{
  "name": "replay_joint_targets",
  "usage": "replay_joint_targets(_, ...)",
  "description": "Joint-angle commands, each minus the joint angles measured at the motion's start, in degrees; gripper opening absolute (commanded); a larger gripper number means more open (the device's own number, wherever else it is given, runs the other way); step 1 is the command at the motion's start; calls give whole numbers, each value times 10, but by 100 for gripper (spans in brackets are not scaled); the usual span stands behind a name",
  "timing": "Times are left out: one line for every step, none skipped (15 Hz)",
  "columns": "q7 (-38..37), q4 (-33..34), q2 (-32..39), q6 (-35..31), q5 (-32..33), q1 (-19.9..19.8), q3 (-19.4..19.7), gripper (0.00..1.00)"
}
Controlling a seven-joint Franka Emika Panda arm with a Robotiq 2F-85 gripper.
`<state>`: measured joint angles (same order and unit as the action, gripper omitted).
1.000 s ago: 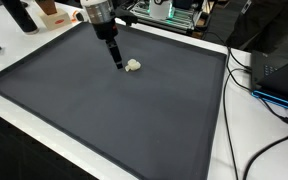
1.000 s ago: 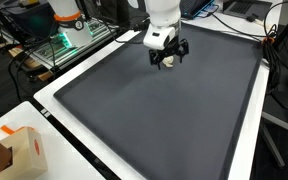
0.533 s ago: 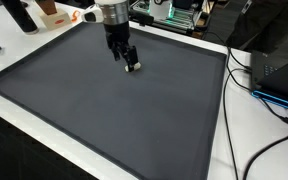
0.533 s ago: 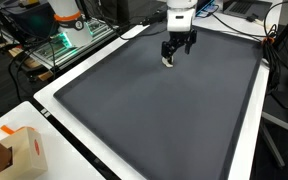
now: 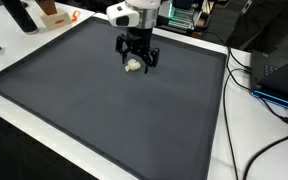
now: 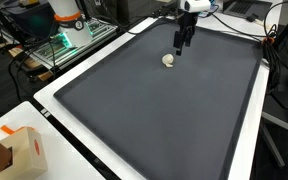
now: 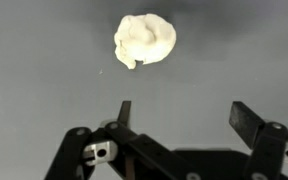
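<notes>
While the hand (image 7: 184, 118) hangs with fingers (image 7: 246, 122) spread apart and empty, the pale crumpled lump (image 7: 145, 40) lies just beyond the fingertips on the dark mat (image 5: 104, 120) of the worktop (image 5: 224, 135), touching neither. Well away from the hand sits a cardboard carton (image 6: 22, 150); cables (image 5: 246, 72) trail farther off.

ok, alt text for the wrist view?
A small cream-white lump lies on a dark grey mat, near the top of the frame. Below it the jaws stand open at the bottom edge, apart from the lump, with nothing between them.
</notes>
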<state>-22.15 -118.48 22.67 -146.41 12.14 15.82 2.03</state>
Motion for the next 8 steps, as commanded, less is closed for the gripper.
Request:
replay_joint_targets(-3, -1, -9, 42, 93, 34, 13, 100)
replay_joint_targets(-4, 0, -10, 55, 119, 41, 13, 100)
replay_joint_targets(-2, 0, -12, 72, 141, 46, 10, 100)
replay_joint_targets(-7, -1, -14, 87, 168, 53, 10, 100)
replay_joint_targets(-10, 0, -15, 105, 195, 59, 9, 100)
replay_joint_targets(-16, 0, -17, 123, 222, 66, 7, 100)
replay_joint_targets(-19, 1, -16, 138, 250, 71, 5, 100)
replay_joint_targets(-24, 1, -16, 153, 280, 75, 2, 100)
